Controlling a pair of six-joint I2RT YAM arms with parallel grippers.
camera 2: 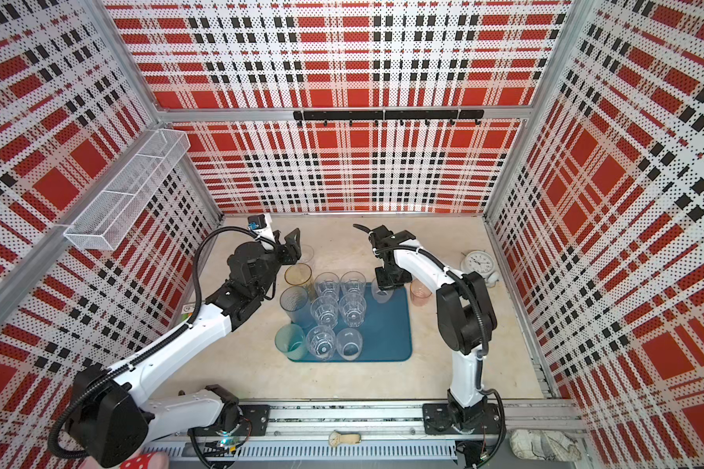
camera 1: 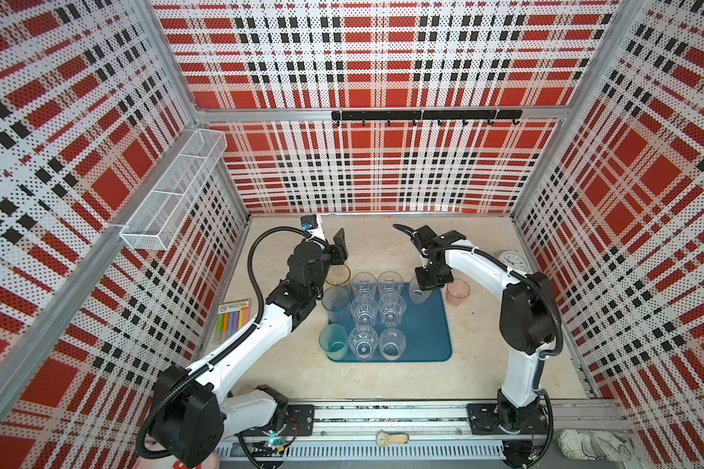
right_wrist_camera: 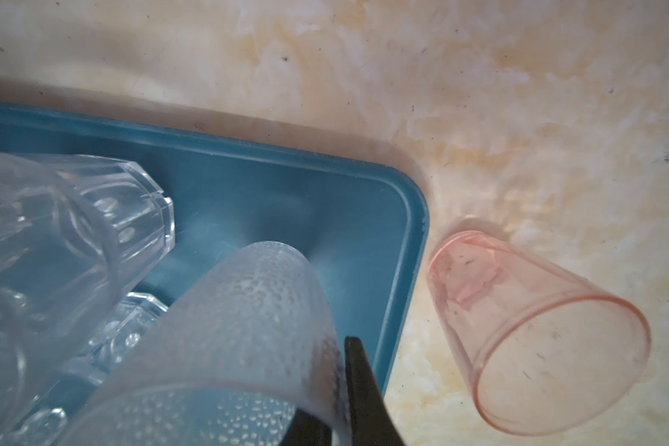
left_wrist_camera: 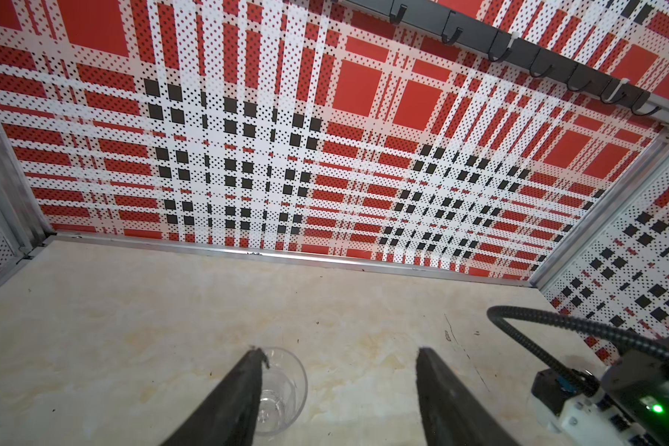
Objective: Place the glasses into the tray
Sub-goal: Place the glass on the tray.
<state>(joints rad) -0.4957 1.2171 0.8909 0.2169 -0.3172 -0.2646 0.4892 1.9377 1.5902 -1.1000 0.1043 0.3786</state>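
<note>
Glasses [camera 1: 363,312] on teal tray [camera 1: 423,335], beige tabletop [camera 1: 383,381], plaid walls [camera 1: 383,170].

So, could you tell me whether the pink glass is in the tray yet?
Out. The pink glass stands upright on the table, just beside the tray corner, outside its rim.

Walls [camera 1: 383,61]: perforated panels, red-white-black plaid, three sides, aluminium frame. Black hook rail [camera 1: 423,115] on back wall. White mesh basket [camera 1: 171,195] on left wall. Tabletop [camera 1: 383,381]: beige, marbled, evenly lit.
</note>
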